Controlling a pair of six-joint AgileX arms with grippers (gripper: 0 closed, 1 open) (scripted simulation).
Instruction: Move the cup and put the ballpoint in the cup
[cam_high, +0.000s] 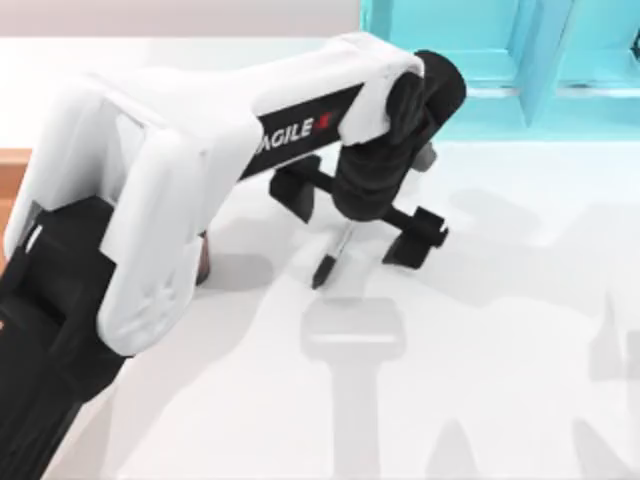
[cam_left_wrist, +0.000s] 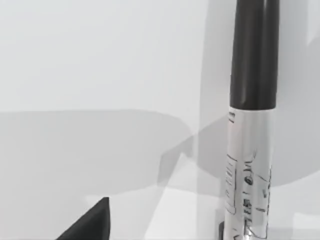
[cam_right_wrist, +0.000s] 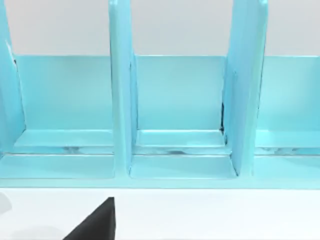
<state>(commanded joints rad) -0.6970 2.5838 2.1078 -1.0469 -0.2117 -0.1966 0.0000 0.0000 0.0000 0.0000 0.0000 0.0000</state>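
Our left hand (cam_high: 357, 215) hangs over the bench (cam_high: 500, 330) with fingers spread wide and empty, straddling the ballpoint (cam_high: 334, 253), which lies flat directly beneath, its long axis crossing the finger line, so we judge a straight descent suits.

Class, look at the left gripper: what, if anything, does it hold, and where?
Nothing: the left gripper hovers open over the ballpoint, which lies on the table.

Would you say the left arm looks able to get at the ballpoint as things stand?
Probably yes. The left gripper hangs open right above the ballpoint, a finger on either side, and the table around it is bare. The left wrist view shows the pen close, with nothing across it.
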